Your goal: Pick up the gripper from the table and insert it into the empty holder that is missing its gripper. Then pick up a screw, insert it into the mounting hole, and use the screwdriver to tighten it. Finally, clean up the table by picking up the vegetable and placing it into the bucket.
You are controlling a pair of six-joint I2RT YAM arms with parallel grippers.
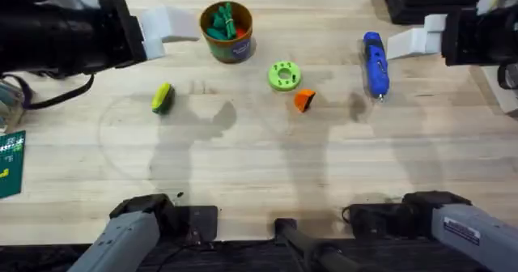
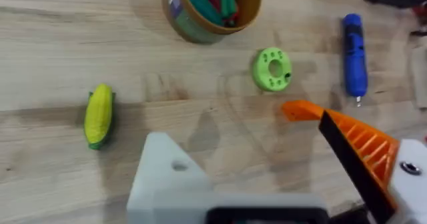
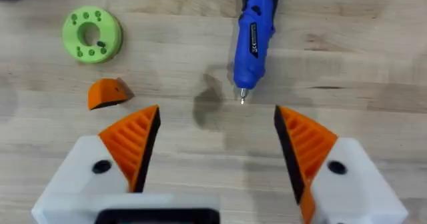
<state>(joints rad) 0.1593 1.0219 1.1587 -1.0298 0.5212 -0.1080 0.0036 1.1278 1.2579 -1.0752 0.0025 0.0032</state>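
A pale wooden table (image 1: 259,175) seen from above, with two robot arms raised over its far edge. Taking the table's middle as the centre of a clock, the bucket (image 1: 227,31) stands at about twelve o'clock, upright, with teal-green and red pieces inside. Just beside it, toward one o'clock, lies a lime-green ring (image 1: 284,75) with small holes. The loose orange gripper (image 1: 304,101) lies close to the ring at its five o'clock, not touching it. The blue screwdriver (image 1: 375,64) lies flat at two o'clock, its silver tip pointing toward the near edge, well apart from the orange piece. The vegetable (image 1: 163,98), yellow with a green end, lies alone at ten o'clock. Nothing lies between these items; only soft shadows cross the bare wood.

The left gripper (image 2: 280,184) hovers at the far left with its fingers spread wide, grasping nothing. One finger is the bare white holder (image 2: 163,177), showing an open screw hole; the other carries an orange ribbed pad (image 2: 363,147).

The right gripper (image 3: 217,151) hovers at the far right, released and empty, both orange pads fitted, above the screwdriver's tip.

A green card (image 1: 11,165) lies at the table's left edge.
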